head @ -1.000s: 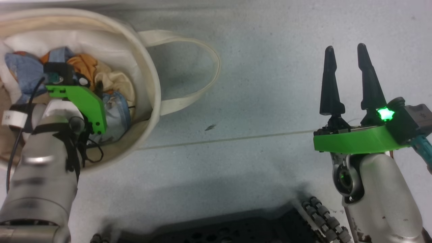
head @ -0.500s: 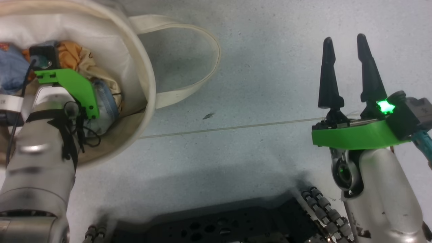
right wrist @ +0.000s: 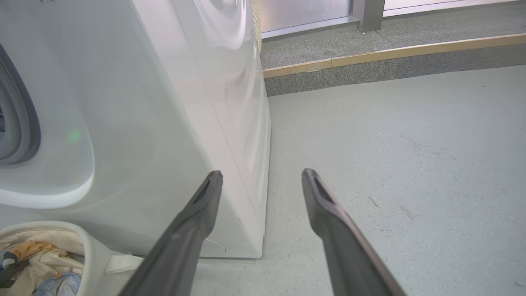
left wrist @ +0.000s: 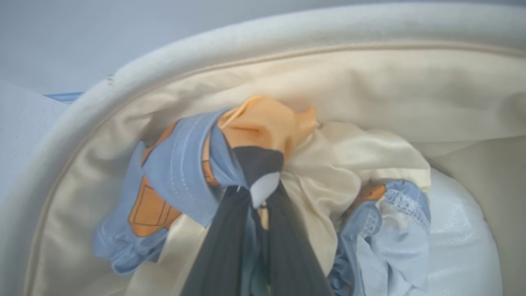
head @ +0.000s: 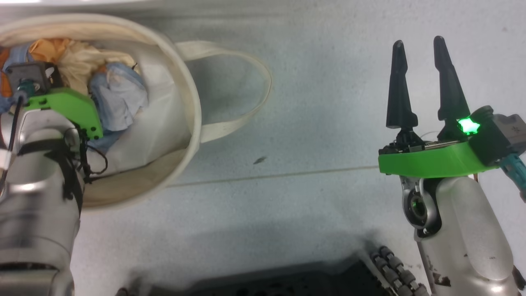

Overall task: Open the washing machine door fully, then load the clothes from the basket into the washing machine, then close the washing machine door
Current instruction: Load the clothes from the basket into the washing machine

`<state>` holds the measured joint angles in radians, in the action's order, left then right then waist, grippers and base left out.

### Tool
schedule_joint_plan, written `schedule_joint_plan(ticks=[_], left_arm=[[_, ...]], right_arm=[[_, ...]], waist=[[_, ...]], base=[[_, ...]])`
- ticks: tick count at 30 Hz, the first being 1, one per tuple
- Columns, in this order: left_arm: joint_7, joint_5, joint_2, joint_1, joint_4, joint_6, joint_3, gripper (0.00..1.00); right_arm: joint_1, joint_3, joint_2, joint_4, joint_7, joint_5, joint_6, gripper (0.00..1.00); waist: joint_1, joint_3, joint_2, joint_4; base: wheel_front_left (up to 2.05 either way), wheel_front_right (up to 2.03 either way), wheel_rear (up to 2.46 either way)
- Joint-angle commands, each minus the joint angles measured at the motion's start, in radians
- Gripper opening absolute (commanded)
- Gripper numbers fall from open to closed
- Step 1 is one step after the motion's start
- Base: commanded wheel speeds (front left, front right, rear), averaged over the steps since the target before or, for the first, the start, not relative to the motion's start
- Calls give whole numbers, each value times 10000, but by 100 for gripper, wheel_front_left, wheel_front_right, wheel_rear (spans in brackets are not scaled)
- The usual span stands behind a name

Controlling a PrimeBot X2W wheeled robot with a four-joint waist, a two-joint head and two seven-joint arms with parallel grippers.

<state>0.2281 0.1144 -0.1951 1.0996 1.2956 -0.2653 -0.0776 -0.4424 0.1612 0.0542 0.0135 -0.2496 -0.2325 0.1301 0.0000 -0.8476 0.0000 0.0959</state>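
The cream canvas basket (head: 193,107) stands on the floor at the upper left. My left arm reaches down into it. In the left wrist view my left gripper (left wrist: 259,181) is shut on the clothes (left wrist: 263,127), pinching a bunch of orange, light-blue and cream fabric at its tips. More denim-blue cloth (left wrist: 386,222) lies to the right of it. My right gripper (head: 419,45) hangs open over bare floor, far from the basket, with nothing between its fingers. The white washing machine (right wrist: 172,102) stands behind the basket (right wrist: 82,242), with its grey rubber ring (right wrist: 20,123) at the left edge. The washing machine door is out of view.
The basket's plain white lining shows beneath the garments. One loop handle (head: 250,102) lies flat on the floor to the basket's right. My dark base (head: 287,283) is at the bottom edge. A raised step with a wooden strip (right wrist: 390,53) runs behind the machine.
My left gripper has gone from open to shut on the clothes in the basket, and the garments have bunched up around it. The camera has shifted a little. The right gripper stays open.
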Motion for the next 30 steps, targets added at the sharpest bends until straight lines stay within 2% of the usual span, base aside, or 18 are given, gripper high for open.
schedule_joint_plan(ticks=[1,3,8,16,17,20,24,30], left_arm=[[258,226,-505,-628,-334,92,313,0],[321,422,-516,-905,-848,260,489,0],[333,600,-392,-2241,-3552,605,936,0],[335,325,371,-4516,-7387,1423,1585,0],[335,325,371,-4516,-7387,1423,1585,0],[335,92,784,-5450,-8918,1855,1855,0],[336,24,1114,-6236,-10271,2228,2194,0],[336,58,1393,-7287,-11627,2538,2545,0]], right_arm=[[389,243,-40,192,-122,-85,6,100],[428,238,-40,135,-122,-165,6,100],[553,267,-40,6,-122,-293,6,100],[937,310,-40,-274,-122,-480,6,100],[937,310,-40,-274,-122,-480,6,100],[1183,244,-40,-385,-122,-586,6,100],[1405,136,-40,-437,-122,-693,6,100],[1801,-38,-40,-491,-122,-873,6,100]], waist=[[0,500,0,-53],[0,849,0,-86],[0,1728,0,-206],[0,3230,0,-387],[0,3230,0,-387],[0,3927,0,-447],[0,4575,0,-458],[0,5531,0,-445]], base=[[0,0,0],[0,0,0],[0,0,0],[0,0,0],[0,0,0],[0,0,0],[0,0,0],[0,0,0]])
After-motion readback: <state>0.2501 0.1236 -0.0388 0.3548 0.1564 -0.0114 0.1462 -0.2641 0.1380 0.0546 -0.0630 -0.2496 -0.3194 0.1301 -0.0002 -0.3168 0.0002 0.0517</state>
